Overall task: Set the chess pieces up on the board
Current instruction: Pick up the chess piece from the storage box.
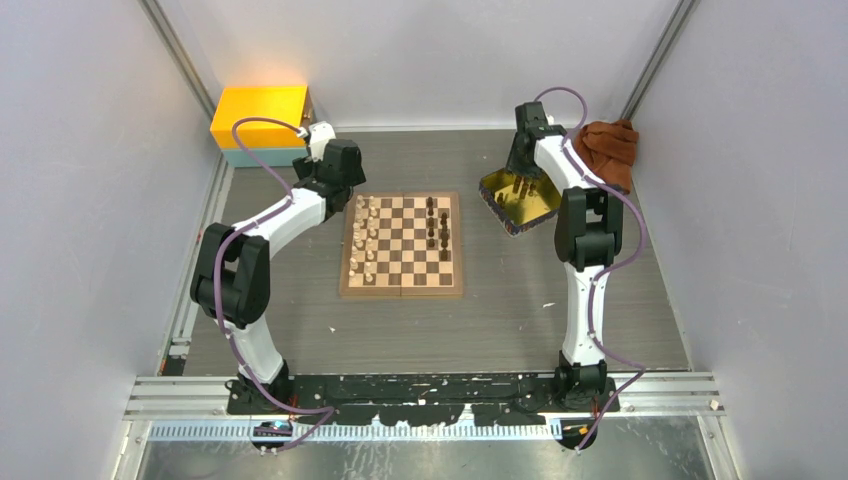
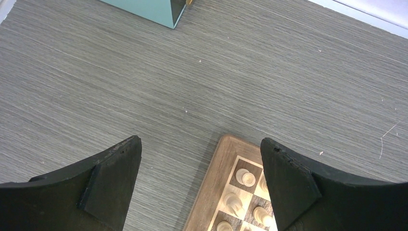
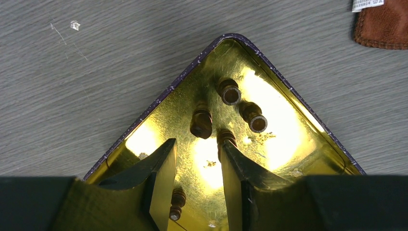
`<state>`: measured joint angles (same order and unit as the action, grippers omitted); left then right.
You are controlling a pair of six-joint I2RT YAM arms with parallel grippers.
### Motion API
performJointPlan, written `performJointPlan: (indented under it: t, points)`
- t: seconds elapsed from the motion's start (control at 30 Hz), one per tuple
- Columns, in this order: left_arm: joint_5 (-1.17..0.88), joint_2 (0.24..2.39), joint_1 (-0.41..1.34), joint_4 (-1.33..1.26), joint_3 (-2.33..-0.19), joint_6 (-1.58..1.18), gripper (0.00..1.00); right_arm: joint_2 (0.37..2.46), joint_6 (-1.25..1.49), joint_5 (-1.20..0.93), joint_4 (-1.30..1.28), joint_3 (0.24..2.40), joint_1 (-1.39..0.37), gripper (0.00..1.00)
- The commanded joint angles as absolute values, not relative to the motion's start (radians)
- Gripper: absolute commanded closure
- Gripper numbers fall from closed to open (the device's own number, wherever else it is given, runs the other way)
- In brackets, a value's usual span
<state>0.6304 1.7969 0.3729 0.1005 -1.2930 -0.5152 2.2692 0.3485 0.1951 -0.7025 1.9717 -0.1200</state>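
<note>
We see left gripper [image 2: 201,142] spread wide, empty, over table [image 2: 144,72] at board [image 1: 403,289] corner | cream pieces [image 1: 366,240] left, dark pieces [image 1: 437,228] right on board | right gripper [image 3: 198,145] partly spread, grasping nothing, over loose dark pieces [image 3: 201,122] in gold tray [image 3: 192,65]

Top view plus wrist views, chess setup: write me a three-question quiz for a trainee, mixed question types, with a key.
1. True or false: the left claw grips something.
2. The loose pieces in the gold tray are: A dark, B cream, C both.
3. Fill in: from the top view, the cream pieces stand on the board along its ___ side.
Key: 1 false; 2 A; 3 left.
</note>
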Motion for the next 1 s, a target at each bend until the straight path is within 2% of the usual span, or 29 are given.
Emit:
performJointPlan:
  t: [0.0,0.53,0.8,0.97]
  points:
    - [0.641,1.797,0.371,0.05,-1.328,-0.508,0.06,2.269,0.364,0.183,-0.666,1.975,-0.111,0.55]
    - [0.638,1.81,0.367,0.047,-1.329,-0.509,0.06,2.298,0.366,0.167,-0.661,1.989,-0.108,0.57]
    - [0.635,1.815,0.361,0.046,-1.329,-0.51,0.06,2.31,0.366,0.168,-0.662,2.008,-0.106,0.68]
    - [0.632,1.818,0.359,0.044,-1.33,-0.512,0.06,2.31,0.366,0.172,-0.663,2.019,-0.103,0.77]
